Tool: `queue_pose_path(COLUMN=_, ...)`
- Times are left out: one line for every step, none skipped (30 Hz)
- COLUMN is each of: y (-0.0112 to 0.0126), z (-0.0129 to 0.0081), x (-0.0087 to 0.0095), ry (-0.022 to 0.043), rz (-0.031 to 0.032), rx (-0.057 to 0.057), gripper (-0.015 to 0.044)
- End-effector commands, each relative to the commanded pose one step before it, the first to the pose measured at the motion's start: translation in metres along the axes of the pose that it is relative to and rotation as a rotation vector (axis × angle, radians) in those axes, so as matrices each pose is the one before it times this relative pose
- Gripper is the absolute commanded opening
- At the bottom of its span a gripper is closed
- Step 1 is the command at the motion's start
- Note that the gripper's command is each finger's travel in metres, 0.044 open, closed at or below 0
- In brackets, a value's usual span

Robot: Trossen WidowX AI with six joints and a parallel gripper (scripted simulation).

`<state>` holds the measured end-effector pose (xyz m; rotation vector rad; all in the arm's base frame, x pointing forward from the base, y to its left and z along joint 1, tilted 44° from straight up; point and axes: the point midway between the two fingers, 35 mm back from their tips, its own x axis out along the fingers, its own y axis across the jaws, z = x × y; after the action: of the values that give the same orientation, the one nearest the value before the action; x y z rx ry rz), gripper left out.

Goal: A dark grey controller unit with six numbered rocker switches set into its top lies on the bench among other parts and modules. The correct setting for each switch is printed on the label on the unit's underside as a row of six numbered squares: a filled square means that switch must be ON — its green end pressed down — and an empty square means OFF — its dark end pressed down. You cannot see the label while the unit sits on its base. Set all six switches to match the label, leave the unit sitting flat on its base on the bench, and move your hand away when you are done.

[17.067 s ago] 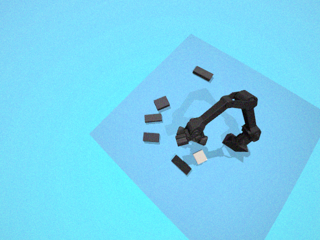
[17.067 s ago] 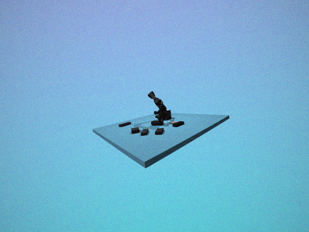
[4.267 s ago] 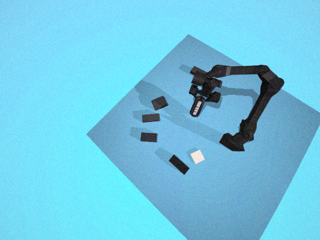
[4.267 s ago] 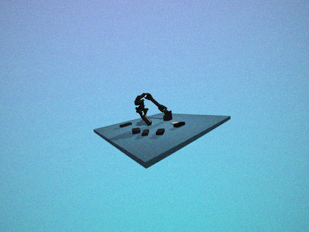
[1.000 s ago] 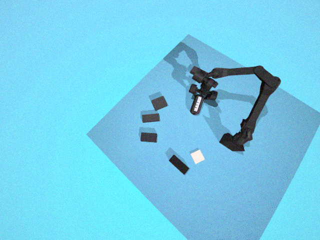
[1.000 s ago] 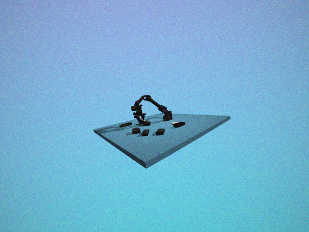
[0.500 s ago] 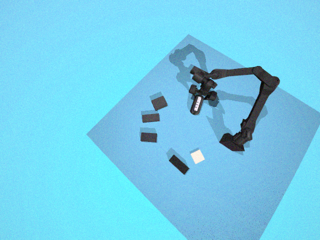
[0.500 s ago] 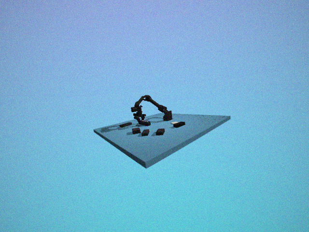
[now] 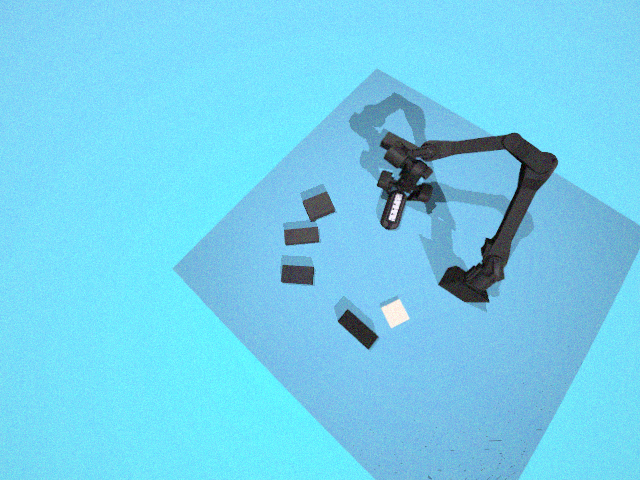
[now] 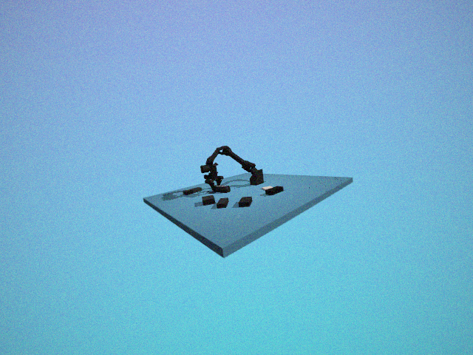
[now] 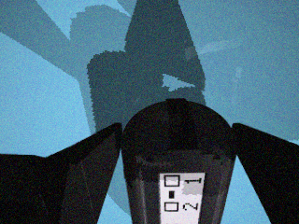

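While the gripper (image 9: 402,192) clamped the dark grey controller unit (image 9: 392,210) by its long sides above the bench (image 9: 465,387), label (image 11: 179,198) up, it looked rigid, smooth and probably light.

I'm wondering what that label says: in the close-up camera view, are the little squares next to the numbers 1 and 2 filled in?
No. On the white label of the controller unit, the squares beside 1 and 2 are both empty outlines.
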<state>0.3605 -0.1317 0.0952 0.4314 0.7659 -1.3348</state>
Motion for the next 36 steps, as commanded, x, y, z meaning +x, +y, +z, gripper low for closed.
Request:
queue_pose_path(y=-0.00109, z=-0.00425, x=0.00329, ry=0.01153, rz=-0.00231, rx=-0.0147, gripper=0.0338)
queue_pose_path(y=0.00000, z=0.00006, x=0.00038, ry=-0.00002, rz=0.00000, rx=0.0000, gripper=0.0338)
queue_pose_path(y=0.00000, z=0.00008, x=0.00055, ry=-0.00003, rz=0.00000, rx=0.0000, gripper=0.0338)
queue_pose_path(y=0.00002, z=0.00006, x=0.00015, ry=-0.00017, rz=0.00003, rx=0.0002, gripper=0.0338)
queue_pose_path(y=0.00003, z=0.00011, x=-0.00006, ry=-0.00032, rz=0.00005, rx=0.0004, gripper=0.0338)
queue_pose_path(y=0.00005, z=0.00024, x=-0.00012, ry=-0.00065, rz=0.00011, rx=0.0008, gripper=0.0338)
queue_pose_path(y=0.00007, z=0.00032, x=-0.00017, ry=-0.00087, rz=0.00015, rx=0.0010, gripper=0.0338)
queue_pose_path(y=0.00009, z=0.00041, x=-0.00021, ry=-0.00113, rz=0.00019, rx=0.0013, gripper=0.0338)
queue_pose_path(y=0.00012, z=0.00052, x=-0.00027, ry=-0.00145, rz=0.00025, rx=0.0017, gripper=0.0338)
queue_pose_path(y=0.00015, z=0.00066, x=-0.00034, ry=-0.00181, rz=0.00031, rx=0.0021, gripper=0.0338)
queue_pose_path(y=0.00014, z=0.00061, x=-0.00032, ry=-0.00169, rz=0.00029, rx=0.0020, gripper=0.0338)
queue_pose_path(y=0.00026, z=0.00096, x=0.00006, ry=-0.00388, rz=0.00023, rx=0.0032, gripper=0.0364)
queue_pose_path(y=0.00000, z=0.00000, x=0.00000, ry=0.00000, rz=0.00000, rx=0.0000, gripper=0.0390)
queue_pose_path(y=0.00000, z=0.00000, x=0.00000, ry=0.00000, rz=0.00000, rx=0.0000, gripper=0.0416)
queue_pose_path(y=0.00000, z=0.00000, x=0.00000, ry=0.00000, rz=0.00000, rx=0.0000, gripper=0.0440)
queue_pose_path(y=0.00000, z=0.00000, x=0.00000, ry=0.00000, rz=0.00000, rx=0.0000, gripper=0.0440)
queue_pose_path(y=0.00000, z=0.00000, x=0.00000, ry=0.00000, rz=0.00000, rx=0.0000, gripper=0.0440)
queue_pose_path(y=0.00000, z=0.00000, x=0.00000, ry=0.00000, rz=0.00000, rx=0.0000, gripper=0.0440)
queue_pose_path(y=0.00000, z=0.00000, x=0.00000, ry=0.00000, rz=0.00000, rx=0.0000, gripper=0.0440)
queue_pose_path(y=0.00000, z=0.00000, x=0.00000, ry=0.00000, rz=0.00000, rx=0.0000, gripper=0.0440)
queue_pose_path(y=0.00000, z=0.00000, x=0.00000, ry=0.00000, rz=0.00000, rx=0.0000, gripper=0.0440)
queue_pose_path(y=0.00000, z=0.00000, x=0.00000, ry=0.00000, rz=0.00000, rx=0.0000, gripper=0.0440)
queue_pose_path(y=0.00000, z=0.00000, x=0.00000, ry=0.00000, rz=0.00000, rx=0.0000, gripper=0.0440)
queue_pose_path(y=0.00024, z=-0.00205, x=-0.00131, ry=0.00070, rz=0.00014, rx=0.0000, gripper=0.0440)
queue_pose_path(y=0.00060, z=-0.00612, x=-0.00393, ry=0.00187, rz=0.00034, rx=0.0000, gripper=0.0440)
queue_pose_path(y=0.00063, z=-0.01005, x=-0.00651, ry=0.00234, rz=0.00027, rx=-0.0001, gripper=0.0440)
queue_pose_path(y=0.00013, z=-0.01310, x=-0.00860, ry=0.00159, rz=-0.00010, rx=-0.0002, gripper=0.0440)
queue_pose_path(y=-0.00064, z=-0.01270, x=-0.00849, ry=-0.00020, rz=-0.00048, rx=-0.0002, gripper=0.0440)
queue_pose_path(y=-0.00096, z=-0.00923, x=-0.00629, ry=-0.00134, rz=-0.00052, rx=-0.0002, gripper=0.0440)
queue_pose_path(y=-0.00077, z=-0.00541, x=-0.00375, ry=-0.00130, rz=-0.00034, rx=-0.0001, gripper=0.0440)
queue_pose_path(y=-0.00029, z=-0.00178, x=-0.00125, ry=-0.00051, rz=-0.00012, rx=0.0000, gripper=0.0440)
queue_pose_path(y=0.00000, z=0.00000, x=0.00000, ry=0.00000, rz=0.00000, rx=0.0000, gripper=0.0440)
queue_pose_path(y=0.00000, z=0.00000, x=0.00000, ry=0.00000, rz=0.00000, rx=0.0000, gripper=0.0440)
queue_pose_path(y=0.00000, z=0.00000, x=0.00000, ry=0.00000, rz=0.00000, rx=0.0000, gripper=0.0440)
queue_pose_path(y=0.00000, z=0.00000, x=0.00000, ry=0.00000, rz=0.00000, rx=0.0000, gripper=0.0440)
queue_pose_path(y=0.00000, z=0.00000, x=0.00000, ry=0.00000, rz=0.00000, rx=0.0000, gripper=0.0440)
